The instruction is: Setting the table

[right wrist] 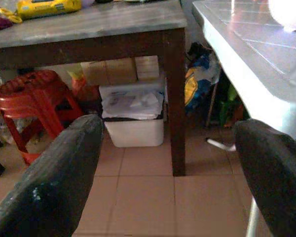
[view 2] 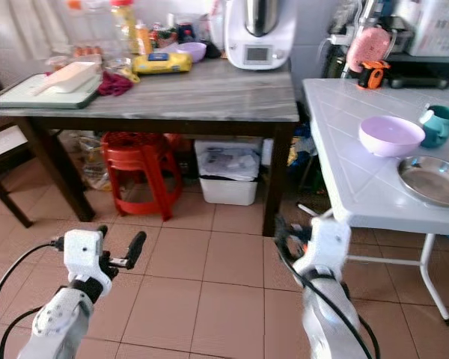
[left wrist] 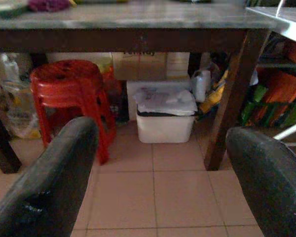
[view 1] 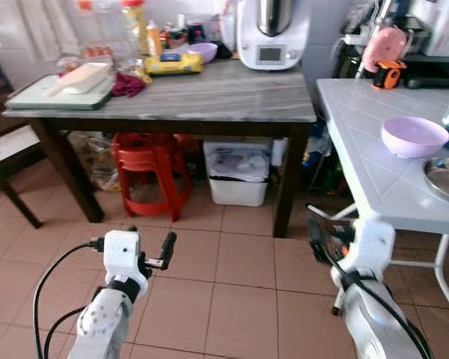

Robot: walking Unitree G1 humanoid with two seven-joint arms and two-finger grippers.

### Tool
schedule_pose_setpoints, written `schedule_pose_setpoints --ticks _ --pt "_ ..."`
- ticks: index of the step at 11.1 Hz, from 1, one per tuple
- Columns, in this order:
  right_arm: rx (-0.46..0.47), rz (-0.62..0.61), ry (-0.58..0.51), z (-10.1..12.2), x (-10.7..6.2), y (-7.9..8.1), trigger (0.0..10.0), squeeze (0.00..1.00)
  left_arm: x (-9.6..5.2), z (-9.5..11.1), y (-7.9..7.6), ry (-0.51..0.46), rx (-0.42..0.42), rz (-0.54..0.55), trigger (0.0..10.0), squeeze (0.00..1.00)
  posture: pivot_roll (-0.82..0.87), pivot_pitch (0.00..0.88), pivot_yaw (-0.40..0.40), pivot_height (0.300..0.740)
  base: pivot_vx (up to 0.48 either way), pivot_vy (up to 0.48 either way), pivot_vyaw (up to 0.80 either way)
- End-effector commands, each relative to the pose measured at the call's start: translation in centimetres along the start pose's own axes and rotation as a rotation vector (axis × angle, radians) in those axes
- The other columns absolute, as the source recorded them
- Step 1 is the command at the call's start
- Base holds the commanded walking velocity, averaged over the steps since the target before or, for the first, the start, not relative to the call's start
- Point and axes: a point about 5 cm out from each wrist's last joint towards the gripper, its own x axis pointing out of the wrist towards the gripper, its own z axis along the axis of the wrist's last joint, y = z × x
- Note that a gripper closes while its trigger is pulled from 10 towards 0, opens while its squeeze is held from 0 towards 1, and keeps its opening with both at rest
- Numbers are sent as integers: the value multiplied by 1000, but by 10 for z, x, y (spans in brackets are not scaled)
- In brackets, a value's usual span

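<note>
Left eye view: the left gripper (view 1: pixel 165 250) hangs low at near left over the tan tiled floor (view 1: pixel 232 299), fingers apart, holding nothing. The right gripper (view 1: pixel 319 238) hangs at near right beside the white tiled folding table (view 1: pixel 374 187). On that table sit a lilac plastic bowl (view 1: pixel 414 137) and, just right of it, the rim of a round steel plate (view 1: pixel 447 178). Farther off stands a dark-legged grey marble-top table (view 1: pixel 209 97).

Right eye view: a teal mug (view 2: pixel 438 124) stands right of the bowl, the steel plate nearer.

Left wrist view: two black fingers (left wrist: pixel 49 182) spread wide, framing a red plastic stool (left wrist: pixel 71 96) and a white lidded bin (left wrist: pixel 165 116) under the marble-top table.

Right wrist view: black fingers (right wrist: pixel 59 177) likewise spread apart and empty; the white table's edge lies to the right, the bowl blurred on it.
</note>
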Motion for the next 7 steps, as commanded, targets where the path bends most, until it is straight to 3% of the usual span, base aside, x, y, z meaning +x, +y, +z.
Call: schedule_pose_setpoints --ticks 1,2,4,7 --pt "-16 -7 -7 0 -2 -3 10000 0 -2 -3 3 -8 37 9 10000 0 -7 0 43 740 0 0 0" --pt "-48 4 -18 3 -5 -5 10000 0 -2 -3 2 -27 27 13 10000 0 -10 0 41 740 0 0 0" --pt "-31 15 -35 8 -1 -3 10000 0 6 6 -1 -82 41 2 10000 0 -8 0 36 740 0 0 0" --pt "-12 34 -48 12 3 2 10000 0 18 14 -8 -92 56 -22 10000 0 -10 0 38 740 0 0 0"
